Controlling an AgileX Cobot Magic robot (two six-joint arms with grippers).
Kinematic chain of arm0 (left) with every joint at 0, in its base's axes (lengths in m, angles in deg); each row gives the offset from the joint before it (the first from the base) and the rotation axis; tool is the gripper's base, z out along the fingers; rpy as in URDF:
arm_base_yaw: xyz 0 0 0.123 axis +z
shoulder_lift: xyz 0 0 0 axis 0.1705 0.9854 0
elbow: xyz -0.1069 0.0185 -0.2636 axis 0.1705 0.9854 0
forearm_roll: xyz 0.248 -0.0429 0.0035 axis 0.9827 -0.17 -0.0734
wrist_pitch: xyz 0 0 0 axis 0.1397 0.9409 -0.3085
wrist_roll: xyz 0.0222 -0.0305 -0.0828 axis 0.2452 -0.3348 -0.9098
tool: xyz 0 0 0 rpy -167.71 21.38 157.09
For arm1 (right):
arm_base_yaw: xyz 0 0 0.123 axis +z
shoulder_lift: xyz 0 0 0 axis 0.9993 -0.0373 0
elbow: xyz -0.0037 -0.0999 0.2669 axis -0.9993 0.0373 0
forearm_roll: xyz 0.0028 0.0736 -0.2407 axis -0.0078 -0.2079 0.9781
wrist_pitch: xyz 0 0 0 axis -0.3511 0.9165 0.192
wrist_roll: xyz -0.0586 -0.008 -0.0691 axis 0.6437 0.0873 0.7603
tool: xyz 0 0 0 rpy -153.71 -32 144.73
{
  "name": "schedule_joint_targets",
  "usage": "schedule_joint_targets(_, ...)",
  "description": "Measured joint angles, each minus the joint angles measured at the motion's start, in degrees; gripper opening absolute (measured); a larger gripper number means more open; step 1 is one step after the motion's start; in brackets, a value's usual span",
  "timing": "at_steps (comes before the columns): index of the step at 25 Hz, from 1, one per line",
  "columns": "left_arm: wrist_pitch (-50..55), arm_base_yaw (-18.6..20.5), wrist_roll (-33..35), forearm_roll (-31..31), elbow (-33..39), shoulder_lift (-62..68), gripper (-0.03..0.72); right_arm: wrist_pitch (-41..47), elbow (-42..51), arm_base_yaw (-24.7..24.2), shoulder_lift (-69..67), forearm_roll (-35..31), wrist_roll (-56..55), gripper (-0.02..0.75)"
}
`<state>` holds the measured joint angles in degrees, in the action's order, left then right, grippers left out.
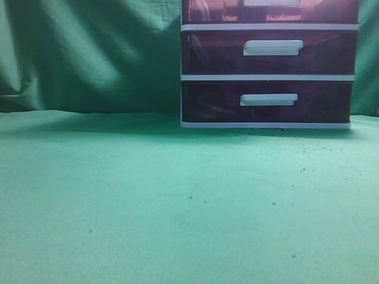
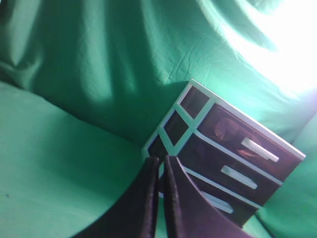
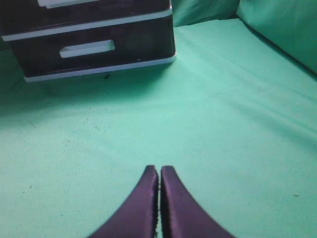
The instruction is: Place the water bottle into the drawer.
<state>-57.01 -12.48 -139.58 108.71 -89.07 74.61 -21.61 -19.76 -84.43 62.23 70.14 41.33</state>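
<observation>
The reddish-pink drawer is the top one of a white-framed three-drawer unit at the back right, cut off by the top edge of the exterior view. It looks pushed in. In the left wrist view the drawer shows with its white bar handle; a blurred pale shape lies behind its front, and I cannot tell what it is. No water bottle shows on the table. My left gripper is shut and empty, in the air left of the unit. My right gripper is shut and empty above the cloth.
Two darker purple drawers sit below the pink one; they also show in the right wrist view. Green cloth covers the table and hangs as a backdrop. Neither arm shows in the exterior view.
</observation>
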Motion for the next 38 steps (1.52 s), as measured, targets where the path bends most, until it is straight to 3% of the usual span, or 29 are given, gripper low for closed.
schedule_joint_targets(7,-2.88,0.0,0.0,-8.5,0.0,0.0,0.0,0.0,0.0,0.0,0.0,0.0,0.0,0.0)
schedule_joint_targets(15,-5.06,0.0,0.92,-3.33,0.0,0.0,0.0,0.0,0.0,0.0,0.0,0.0,0.0,0.0)
schedule_joint_targets(18,-5.08,0.0,16.28,-11.71,0.25,0.0,0.0,0.0,0.0,0.0,0.0,0.0,0.0,0.0)
schedule_joint_targets(24,2.68,0.0,75.57,-59.85,2.86,0.0,0.0,0.0,0.0,0.0,0.0,-0.03,0.0,0.0)
schedule_joint_targets(26,6.47,0.0,87.71,-69.17,4.1,0.0,0.0,0.0,0.0,0.0,0.0,-0.12,0.0,0.0)
schedule_joint_targets(29,8.76,0.0,94.47,-74.01,5.69,0.0,0.0,0.0,0.0,0.0,0.0,-0.12,0.0,0.0)
schedule_joint_targets(33,9.12,0.23,95.94,-73.81,5.69,0.0,0.0,0.0,0.0,0.0,0.0,-0.12,0.0,0.0)
schedule_joint_targets(38,9.46,6.21,96.89,-71.69,5.69,0.0,0.0,0.0,0.0,0.0,0.0,-0.12,0.0,0.0)
